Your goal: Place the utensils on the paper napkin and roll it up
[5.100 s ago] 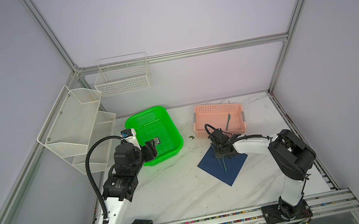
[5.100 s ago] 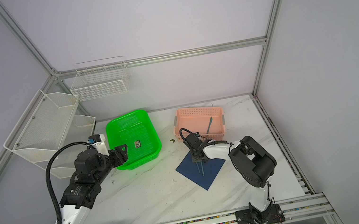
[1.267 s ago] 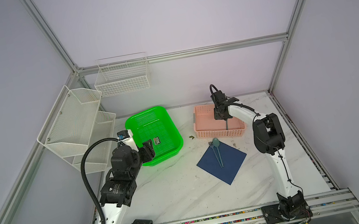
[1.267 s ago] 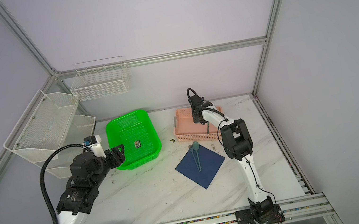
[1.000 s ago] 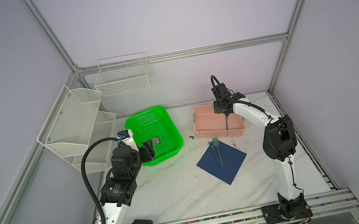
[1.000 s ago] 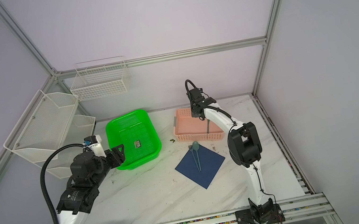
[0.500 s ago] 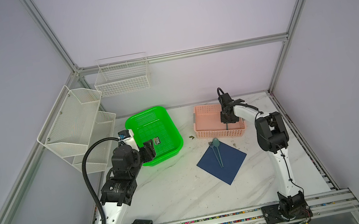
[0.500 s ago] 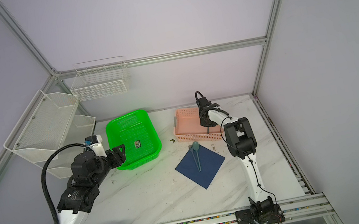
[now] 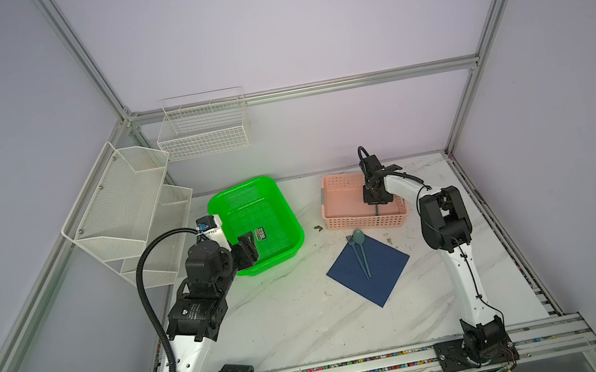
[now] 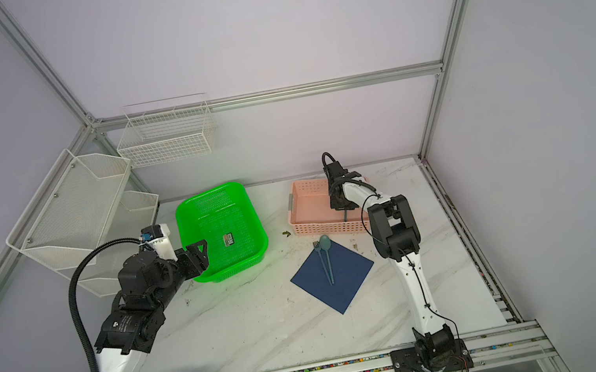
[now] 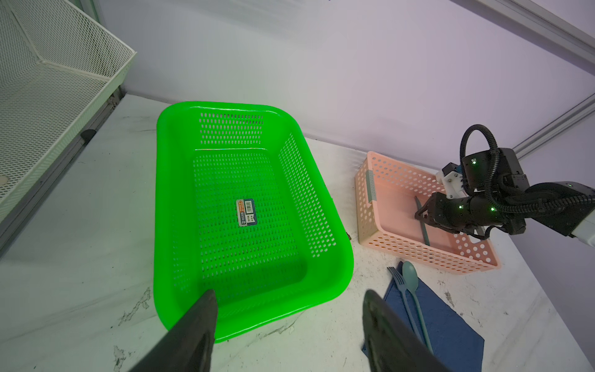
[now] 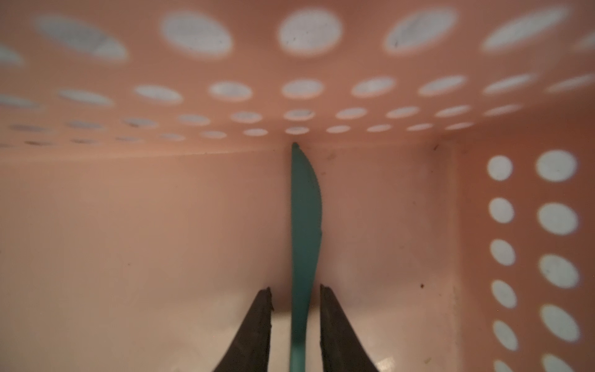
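Over on the left, the left gripper [image 11: 288, 294] hangs above the near rim of the green basket [image 11: 302, 193], jaws spread wide and holding nothing, probably parked clear of the work. That basket is glossy perforated plastic with rounded corners, and only a small printed label [image 11: 246, 212] lies on its floor. Further right, the napkin [image 9: 382, 275], a thin matte navy square, lies flat on the marbled table [image 9: 291, 320], turned as a diamond. The fork [image 11: 401, 286] and spoon [image 11: 410, 275], slim teal plastic, lie side by side along its diagonal with their heads past the far corner, which should suit rolling from a side corner. Just behind it stands the pink basket [image 9: 364, 220], its walls punched with round holes, its floor smooth. On that floor lies the knife [image 12: 304, 225], flat and thin, tip against the wall. The right gripper [image 12: 294, 291] is down inside, its dark tapered fingers [image 12: 257, 322] straddling the handle with a sliver of gap on each side, so seemingly not yet pinching.
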Robot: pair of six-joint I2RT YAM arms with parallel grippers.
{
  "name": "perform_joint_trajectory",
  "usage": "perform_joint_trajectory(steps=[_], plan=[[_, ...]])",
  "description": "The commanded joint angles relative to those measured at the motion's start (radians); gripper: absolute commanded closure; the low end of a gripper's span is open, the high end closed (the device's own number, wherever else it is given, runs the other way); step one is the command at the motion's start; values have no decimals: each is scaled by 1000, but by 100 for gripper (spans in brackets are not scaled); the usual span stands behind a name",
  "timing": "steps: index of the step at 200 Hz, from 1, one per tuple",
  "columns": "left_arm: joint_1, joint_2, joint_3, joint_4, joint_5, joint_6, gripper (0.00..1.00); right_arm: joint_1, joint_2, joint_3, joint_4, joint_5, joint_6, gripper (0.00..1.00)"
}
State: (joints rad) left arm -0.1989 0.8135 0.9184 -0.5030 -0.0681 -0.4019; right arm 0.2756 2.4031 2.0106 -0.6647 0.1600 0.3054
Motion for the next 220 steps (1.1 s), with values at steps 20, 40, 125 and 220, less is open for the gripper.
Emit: perform_joint_trajectory(steps=[20,40,125,220], plan=[[-4,4,-12,21,-13,17,30,-3,55,3,-54,-17,-8,87],[-4,-4,-16,21,-15,17,30,-2,51,-3,-51,-18,-11,94],[-4,-13,-11,17,-18,8,30,39,-167,43,-60,67,-49,96],[-4,-1,-13,27,9,-7,30,153,-526,-272,20,108,-45,81]])
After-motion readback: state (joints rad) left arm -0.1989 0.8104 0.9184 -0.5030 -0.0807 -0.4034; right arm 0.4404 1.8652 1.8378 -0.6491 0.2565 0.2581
